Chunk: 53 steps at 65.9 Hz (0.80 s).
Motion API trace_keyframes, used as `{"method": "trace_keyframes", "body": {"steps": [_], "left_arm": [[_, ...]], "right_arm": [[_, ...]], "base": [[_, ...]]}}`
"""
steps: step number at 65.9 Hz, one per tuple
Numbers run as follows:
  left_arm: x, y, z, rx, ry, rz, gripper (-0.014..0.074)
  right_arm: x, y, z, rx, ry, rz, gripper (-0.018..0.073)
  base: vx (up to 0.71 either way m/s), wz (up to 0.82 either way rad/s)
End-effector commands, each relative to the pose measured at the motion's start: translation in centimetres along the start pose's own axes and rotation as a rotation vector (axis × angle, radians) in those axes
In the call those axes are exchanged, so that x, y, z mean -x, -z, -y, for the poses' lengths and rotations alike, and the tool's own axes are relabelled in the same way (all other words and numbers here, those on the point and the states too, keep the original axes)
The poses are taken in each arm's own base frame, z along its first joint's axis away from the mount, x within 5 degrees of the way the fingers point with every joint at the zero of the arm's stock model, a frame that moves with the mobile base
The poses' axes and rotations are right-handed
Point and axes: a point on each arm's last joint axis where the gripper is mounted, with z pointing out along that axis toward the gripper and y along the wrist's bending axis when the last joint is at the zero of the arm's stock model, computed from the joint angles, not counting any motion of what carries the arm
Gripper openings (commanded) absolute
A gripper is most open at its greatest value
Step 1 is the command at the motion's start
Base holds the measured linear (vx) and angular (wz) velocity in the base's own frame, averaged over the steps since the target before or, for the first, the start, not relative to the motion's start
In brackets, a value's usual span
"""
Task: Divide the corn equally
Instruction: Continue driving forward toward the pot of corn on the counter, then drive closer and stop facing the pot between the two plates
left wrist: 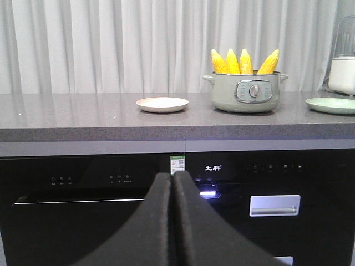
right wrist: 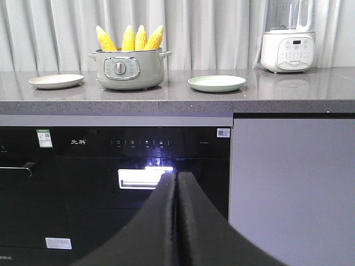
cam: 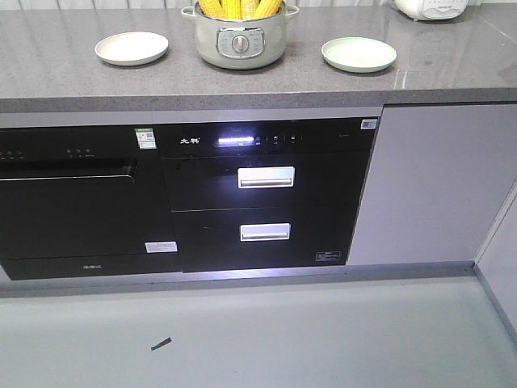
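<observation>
Exterior front-facing view is showing all four cobs of corn (cam: 241,8) standing tips-up inside the sage-green electric pot (cam: 241,44), which is sitting on the grey bench (cam: 65,81), set back from its front edge. A cream plate (cam: 132,48) is lying to the pot's left and a pale green plate (cam: 359,55) to its right, each apart from the pot and each carrying nothing. None of the sharing-out is looking done: no cob is resting on either plate, so the whole job is waiting, presumably with two cobs going to each plate. Both wrist views are looking out from a little above bench height, facing the black appliance fronts (cam: 266,202), well short of the pot. The left fingers (left wrist: 158,221) are pressing flat against each other with nothing between them, and the right fingers (right wrist: 161,221) are doing the same. Either arm is going to need to reach forward over the bench to the pot and spread its fingers before lifting any cob
</observation>
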Motion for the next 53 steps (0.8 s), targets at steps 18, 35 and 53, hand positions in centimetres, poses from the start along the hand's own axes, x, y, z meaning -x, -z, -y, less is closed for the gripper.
{"method": "trace_keyframes", "body": {"steps": [18,35,53], "left_arm": [[0.30,0.11,0.02,-0.005,0.016,0.078,-0.0006],[0.30,0.11,0.02,-0.005,0.016,0.078,-0.0006],[0.30,0.11,0.02,-0.005,0.016,0.078,-0.0006]], "right_arm": [[0.29,-0.02,-0.03,0.001,0.011,0.063,-0.0001],[0.29,-0.02,-0.03,0.001,0.011,0.063,-0.0001],[0.29,-0.02,-0.03,0.001,0.011,0.063,-0.0001]], "base": [[0.08,-0.01],[0.07,-0.01],[0.07,-0.01]]}}
